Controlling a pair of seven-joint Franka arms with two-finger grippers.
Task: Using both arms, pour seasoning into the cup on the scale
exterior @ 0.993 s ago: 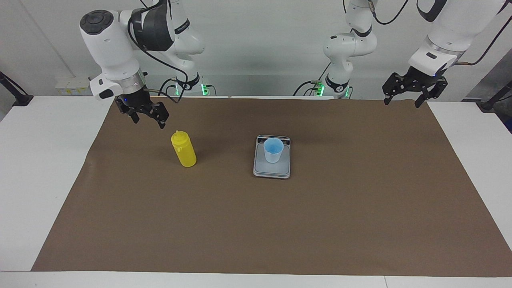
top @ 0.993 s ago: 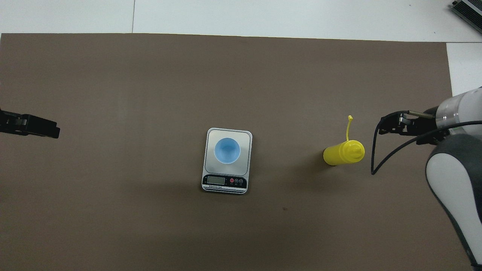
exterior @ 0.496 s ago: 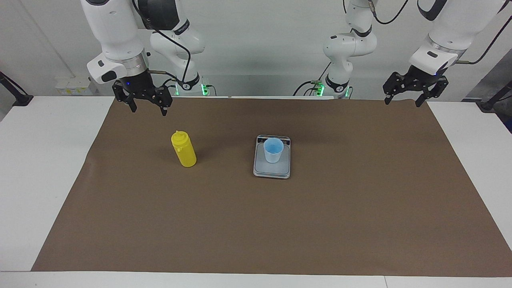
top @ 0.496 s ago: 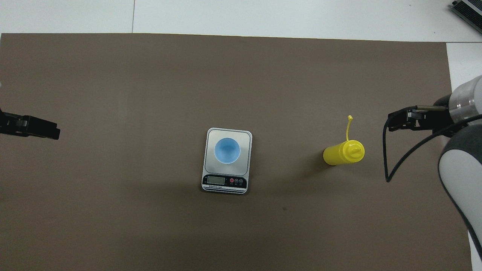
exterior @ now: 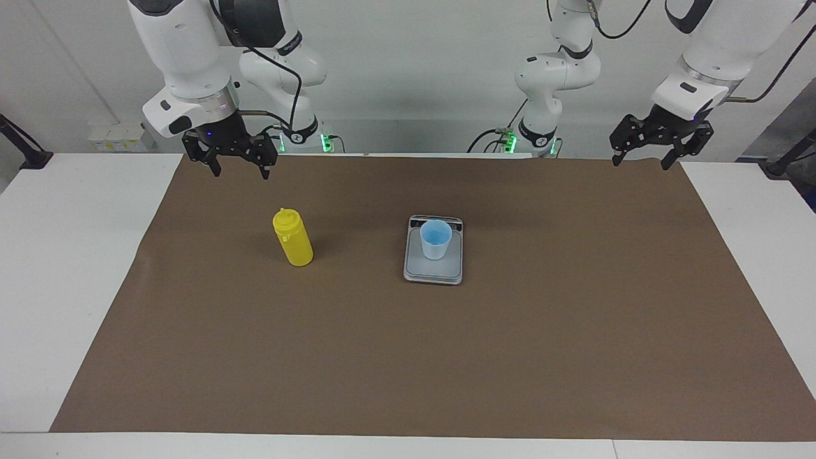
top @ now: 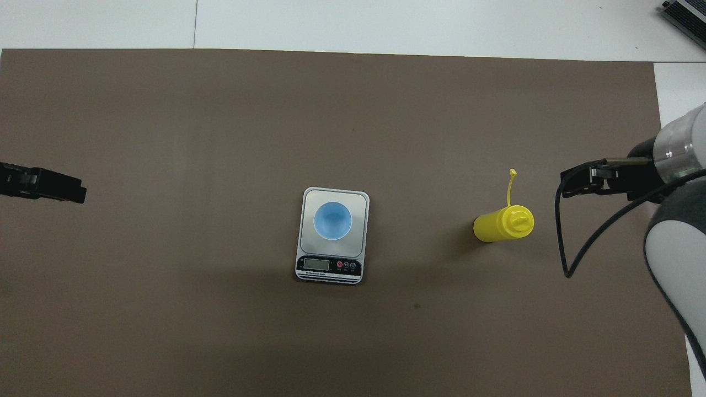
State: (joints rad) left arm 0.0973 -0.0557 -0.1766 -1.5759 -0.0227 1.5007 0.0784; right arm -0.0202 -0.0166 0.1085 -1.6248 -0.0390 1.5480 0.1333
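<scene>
White worktop (exterior: pixel 76 255) under a brown mat (exterior: pixel 510 357). Facing view: cup (exterior: pixel 436 239) stands on the scale (exterior: pixel 433 271); seasoning (exterior: pixel 292 238) stands toward the right arm's end. Right gripper (exterior: pixel 240 169) and left gripper (exterior: pixel 641 162) hang over the mat's edge, jaws released, empty. Overhead view: seasoning's cap tether (top: pixel 511 187) points away from the robots.

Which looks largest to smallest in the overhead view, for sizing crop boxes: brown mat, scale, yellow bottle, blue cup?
1. Brown mat, by far the largest.
2. Scale.
3. Yellow squeeze bottle, seen slantwise, so its height is foreshortened.
4. Blue cup, standing on the scale's plate.
</scene>
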